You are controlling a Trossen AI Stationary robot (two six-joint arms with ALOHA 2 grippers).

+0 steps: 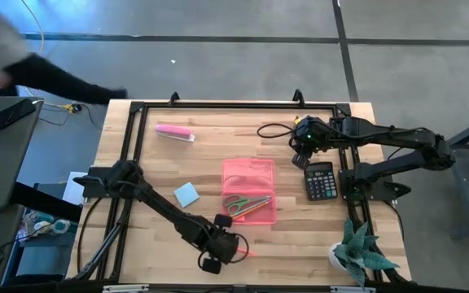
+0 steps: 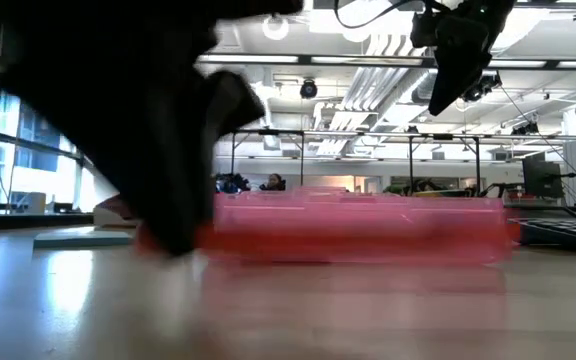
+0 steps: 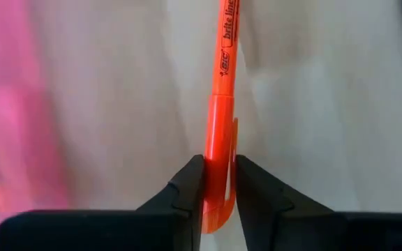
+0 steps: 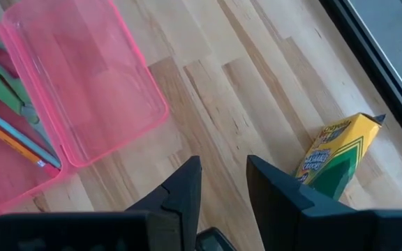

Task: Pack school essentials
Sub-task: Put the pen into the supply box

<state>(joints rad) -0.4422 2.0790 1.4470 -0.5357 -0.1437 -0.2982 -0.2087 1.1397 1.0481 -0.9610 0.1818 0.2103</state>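
The orange-red pen (image 3: pixel 222 104), a highlighter with black print on its barrel, is pinched at its capped end between the left gripper's (image 3: pixel 219 183) two dark fingers (image 3: pixel 187 192), near the front edge of the surface (image 1: pixel 161 171). The green-handled scissors (image 1: pixel 247 203) lie flat in the open pink case (image 1: pixel 249 172), with thin pencils (image 4: pixel 12 143) beside them. The light-blue square note pad (image 1: pixel 186 194) lies flat on the surface, left of the case. The small yellow-green box (image 4: pixel 337 159), a crayon box, lies flat on the surface, well apart from the case.
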